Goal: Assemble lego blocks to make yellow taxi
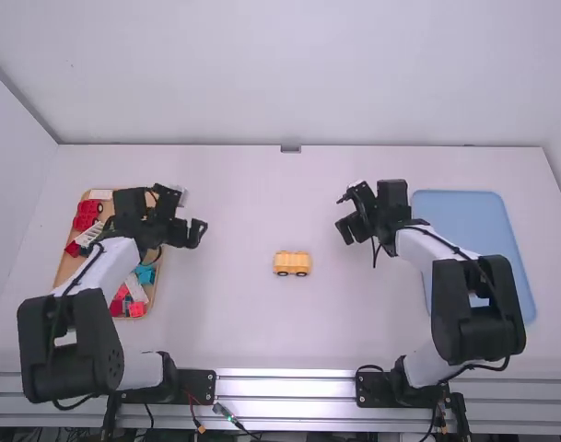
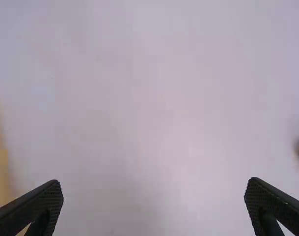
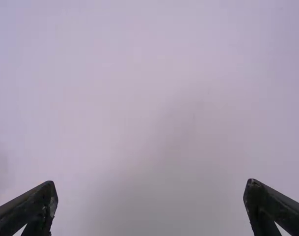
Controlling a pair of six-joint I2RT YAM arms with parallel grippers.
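One yellow block car (image 1: pixel 292 263) is on the middle of the white table (image 1: pixel 243 327), between the two grippers and a little nearer than both. Its long axis goes from left to right; which end is the front, I cannot tell. Its wheels show along the near side. The left gripper (image 1: pixel 188 232) has its fingers spread wide with nothing between them, and the right gripper (image 1: pixel 354 227) has the same.

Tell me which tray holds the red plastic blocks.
The tan rectangular tray by the left arm: red plastic blocks lie on it. The light blue rectangular tray is by the right arm.
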